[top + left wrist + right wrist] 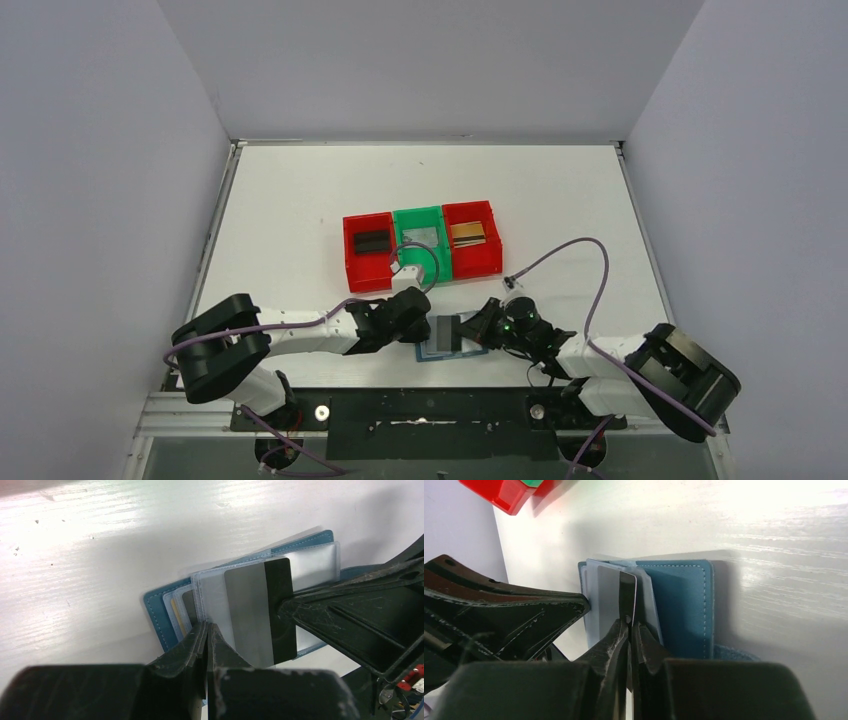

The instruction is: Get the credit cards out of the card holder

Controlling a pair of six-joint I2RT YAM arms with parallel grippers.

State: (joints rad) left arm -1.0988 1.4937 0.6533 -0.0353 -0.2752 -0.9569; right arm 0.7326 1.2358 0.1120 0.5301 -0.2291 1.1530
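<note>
The teal-blue card holder [450, 338] lies open on the table between my two grippers, its clear sleeves fanned out [310, 562]. A silver-grey credit card [250, 612] with a black stripe sticks out of a sleeve. My right gripper [629, 622] is shut on that card's striped edge. My left gripper [207, 626] is shut, its tips resting on the near edge of the clear sleeves. The edges of a yellow card [175, 612] and a dark one [189, 607] show in the pockets underneath. The holder's teal cover [684, 610] lies flat to the right of the card.
Three bins stand in a row behind the holder: a red bin [352, 268] with a black card, a green bin [444, 262] with a silver card, and a red bin [478, 262] with a gold-brown card. White walls enclose the table.
</note>
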